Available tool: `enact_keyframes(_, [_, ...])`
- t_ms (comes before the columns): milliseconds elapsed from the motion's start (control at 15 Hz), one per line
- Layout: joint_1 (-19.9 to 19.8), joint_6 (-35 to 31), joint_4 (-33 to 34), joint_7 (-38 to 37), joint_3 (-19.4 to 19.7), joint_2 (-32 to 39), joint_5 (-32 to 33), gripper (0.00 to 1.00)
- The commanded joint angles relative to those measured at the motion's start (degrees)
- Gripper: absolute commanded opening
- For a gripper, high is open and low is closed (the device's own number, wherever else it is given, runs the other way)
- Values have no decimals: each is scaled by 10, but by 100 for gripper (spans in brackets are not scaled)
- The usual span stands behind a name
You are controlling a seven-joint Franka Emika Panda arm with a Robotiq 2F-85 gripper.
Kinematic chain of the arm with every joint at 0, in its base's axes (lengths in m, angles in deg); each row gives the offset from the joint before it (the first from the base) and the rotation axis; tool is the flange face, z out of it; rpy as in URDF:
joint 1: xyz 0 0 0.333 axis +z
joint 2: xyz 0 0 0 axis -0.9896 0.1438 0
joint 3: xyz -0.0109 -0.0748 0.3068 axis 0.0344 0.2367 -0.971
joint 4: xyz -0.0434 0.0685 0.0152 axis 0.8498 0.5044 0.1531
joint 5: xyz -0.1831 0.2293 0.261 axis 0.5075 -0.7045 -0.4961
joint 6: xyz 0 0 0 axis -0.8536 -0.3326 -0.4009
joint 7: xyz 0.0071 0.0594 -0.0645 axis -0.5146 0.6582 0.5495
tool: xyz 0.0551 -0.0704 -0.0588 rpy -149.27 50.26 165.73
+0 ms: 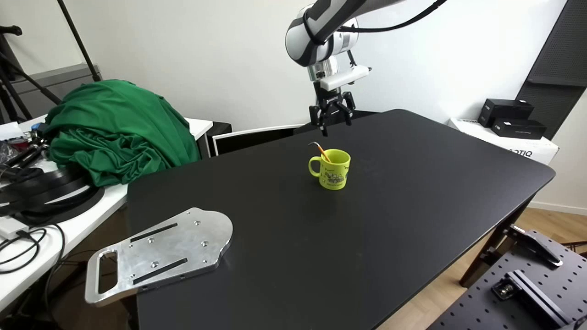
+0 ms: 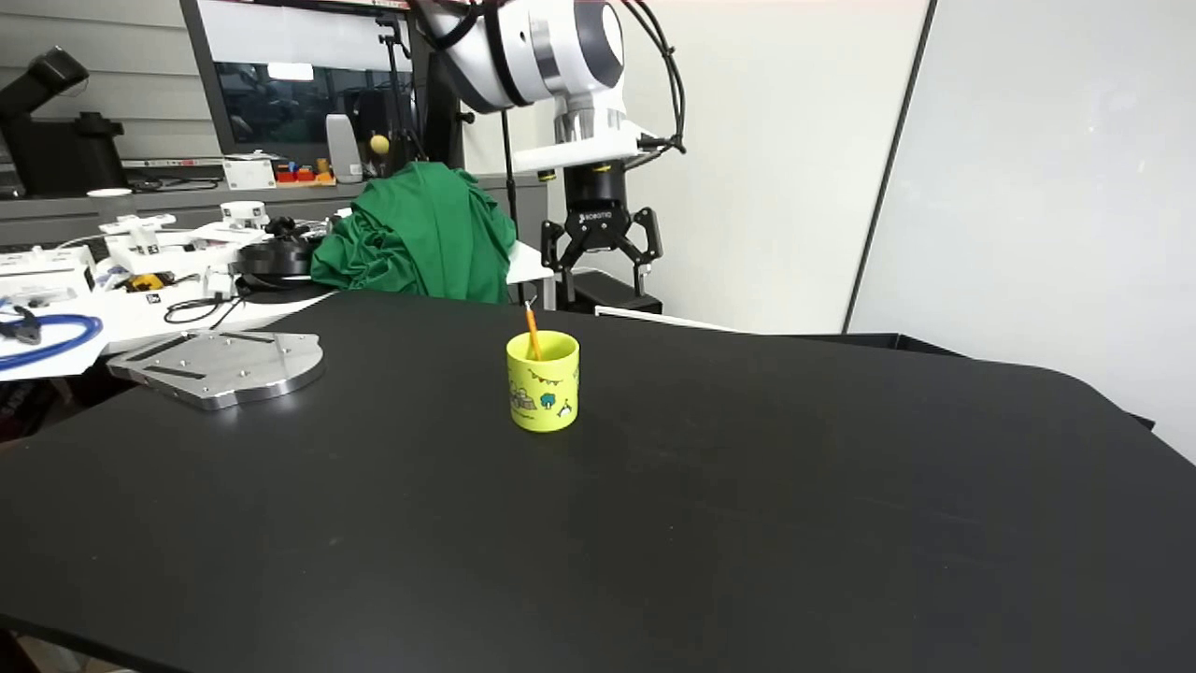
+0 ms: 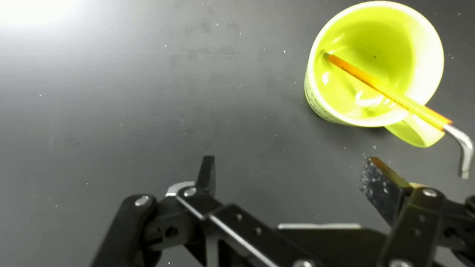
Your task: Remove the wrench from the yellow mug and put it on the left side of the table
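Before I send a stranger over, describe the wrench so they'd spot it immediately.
Find the big black table, then the yellow mug standing on it. The wrench leans inside, poking above the rim. Its thin orange shaft ends in a bent silver tip, unlike the broad, flat metal plate.

A rumpled green cloth [image 1: 121, 130] lies heaped on a cluttered white desk [image 1: 107, 208]. In an exterior view a plain white wall [image 1: 197, 59] stands behind the cloth, and a grey cabinet [image 1: 64, 79] behind it to the left. To the cloth's far right, well apart, two black boxes [image 1: 504, 112] sit on a white box [image 1: 534, 149] near a dark perforated panel [image 1: 562, 59], with light wood floor [image 1: 562, 222] below. In an exterior view, a dark-framed pane [image 2: 280, 112], window or screen I cannot tell, rises behind and to the left of the cloth; pale wall panels [image 2: 775, 168] meeting at a dark seam [image 2: 889, 168] stand to its right.
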Motion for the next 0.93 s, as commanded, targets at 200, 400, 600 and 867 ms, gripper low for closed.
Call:
enact_keyframes(200, [29,30,142,-19,3,77,21,100])
enact_keyframes(400, [36,26,166,-14,-3,93,17,100])
enact_keyframes(600, [41,35,191,-23,-11,108,2,100])
enact_keyframes(867, [53,43,219,-34,-17,124,-7,100])
